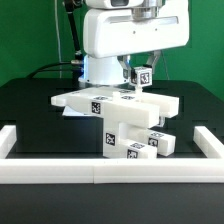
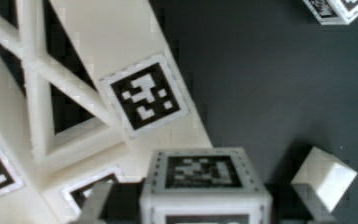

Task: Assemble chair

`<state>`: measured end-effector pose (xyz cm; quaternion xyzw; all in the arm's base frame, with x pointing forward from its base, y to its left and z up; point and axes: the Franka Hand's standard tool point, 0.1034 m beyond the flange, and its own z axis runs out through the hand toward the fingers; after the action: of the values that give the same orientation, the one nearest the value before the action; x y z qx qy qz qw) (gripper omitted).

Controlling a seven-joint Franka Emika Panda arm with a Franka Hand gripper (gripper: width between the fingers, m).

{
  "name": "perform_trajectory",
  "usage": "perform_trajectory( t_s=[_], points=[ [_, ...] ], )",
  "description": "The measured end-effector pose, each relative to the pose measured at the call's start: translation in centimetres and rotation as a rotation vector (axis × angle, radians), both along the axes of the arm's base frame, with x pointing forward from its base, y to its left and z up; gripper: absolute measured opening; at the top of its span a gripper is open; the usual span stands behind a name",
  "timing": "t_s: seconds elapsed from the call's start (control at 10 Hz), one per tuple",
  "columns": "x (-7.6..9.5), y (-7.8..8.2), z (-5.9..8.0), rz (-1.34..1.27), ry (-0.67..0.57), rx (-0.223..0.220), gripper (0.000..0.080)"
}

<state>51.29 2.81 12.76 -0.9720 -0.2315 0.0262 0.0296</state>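
We see the end effector (image 1: 140,76) clamped on a small cube (image 1: 144,71), its fingers closed against the cube's sides. The wrist view shows the same tagged cube (image 2: 202,175) between them. The cube hangs just above the flat slab (image 1: 108,100), over the slab's end toward the exterior view's right, and we cannot tell whether it touches. The slab is the chair's back, held up by the upright seat, which rests on the table (image 1: 40,115) beneath the slab (the parts look joined, not loosely stacked). We judge the step in hand to be carrying the cube to its seat on the chair. The next move calls for lining it up with its mating spot and lowering gently, so the chair is not pushed over.
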Motion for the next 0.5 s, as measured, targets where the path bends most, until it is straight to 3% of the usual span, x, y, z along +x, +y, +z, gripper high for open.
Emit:
perform_trajectory(
  t_s=[0.5],
  points=[
    [0.18, -0.07, -0.04, -0.001, -0.014, -0.002, 0.0288]
  ],
)
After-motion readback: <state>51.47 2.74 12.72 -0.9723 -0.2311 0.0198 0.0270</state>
